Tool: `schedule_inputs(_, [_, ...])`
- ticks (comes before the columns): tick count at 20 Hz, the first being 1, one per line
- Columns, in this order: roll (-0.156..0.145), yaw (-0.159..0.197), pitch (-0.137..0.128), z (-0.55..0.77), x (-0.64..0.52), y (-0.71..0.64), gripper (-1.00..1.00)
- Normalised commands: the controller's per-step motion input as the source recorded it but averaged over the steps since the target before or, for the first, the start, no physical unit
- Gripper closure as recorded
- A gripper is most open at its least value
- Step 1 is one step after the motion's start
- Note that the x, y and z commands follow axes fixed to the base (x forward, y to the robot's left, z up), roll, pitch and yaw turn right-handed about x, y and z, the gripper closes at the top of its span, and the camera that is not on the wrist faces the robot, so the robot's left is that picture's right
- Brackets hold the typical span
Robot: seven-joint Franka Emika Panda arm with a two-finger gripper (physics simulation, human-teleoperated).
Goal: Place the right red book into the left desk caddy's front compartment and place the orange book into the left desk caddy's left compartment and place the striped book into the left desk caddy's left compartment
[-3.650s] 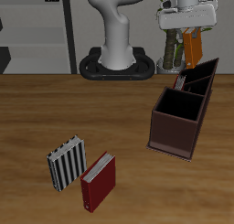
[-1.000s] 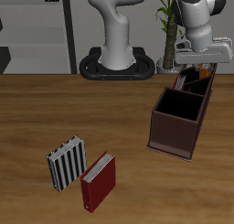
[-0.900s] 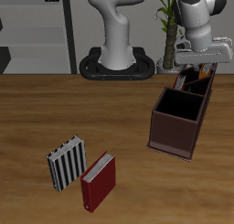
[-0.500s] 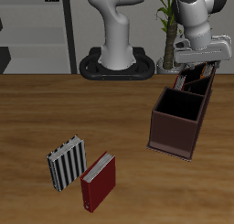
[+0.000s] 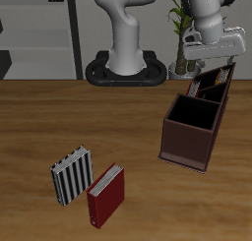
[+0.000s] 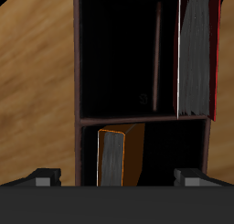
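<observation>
Wooden brown worktop [image 5: 59, 112] fills the scene, with grey shelves and a green plant behind it. My flat orange-brown book [image 6: 119, 154] now stands on its edge inside the dark reddish-brown wooden caddy [image 5: 187, 142], in a back part next to the part that holds the small dark red book [image 6: 199, 54] with white pages. A few seconds ago I was holding the orange book up above the caddy; now it is down inside and I have let go. My gripper [image 5: 210, 56] has lifted up above the caddy, its two fingers spread apart and holding nothing. So I think two books are done. The black-and-white striped book [image 5: 71, 176] stands upright near the worktop's front edge, touching a brighter red book [image 5: 105, 194]. I should get the striped one next.
</observation>
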Motion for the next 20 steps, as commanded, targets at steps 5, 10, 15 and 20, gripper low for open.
schedule_inputs(5, [-0.115, 0.058, -0.037, 0.4, 0.18, -0.43, -1.0])
schedule_inputs(10, [-0.144, 0.074, -0.012, 0.42, 0.31, -0.65, -1.0])
schedule_inputs(15, [-0.103, 0.145, -0.009, 0.43, 0.35, -0.57, -1.0])
schedule_inputs(20, [-0.092, 0.077, 0.046, 0.26, 0.44, -0.47, -1.0])
